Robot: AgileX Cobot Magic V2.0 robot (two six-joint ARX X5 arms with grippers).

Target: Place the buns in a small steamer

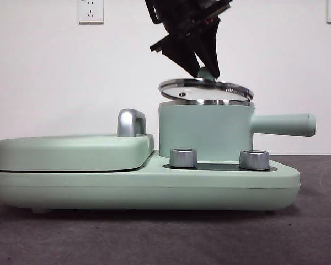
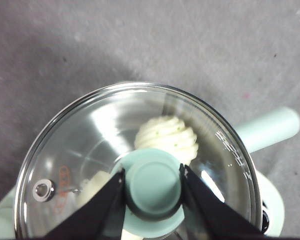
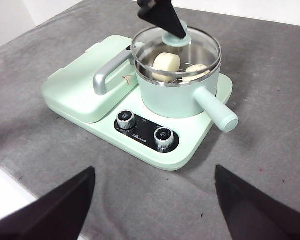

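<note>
The small steamer is a mint-green pot with a straight side handle, standing on the right of a mint-green cooker base. My left gripper is shut on the green knob of the glass lid and holds the lid slightly tilted, just over the steel rim. Through the glass I see both buns inside the pot: the pleated white one with green specks and the smooth cream one. They also show in the right wrist view. My right gripper is open and empty, high above the table's near side.
The flat hinged griddle cover with its chrome handle lies shut on the base's left half. Two chrome dials stand in front of the pot. Grey table surrounds the cooker; a white wall is behind.
</note>
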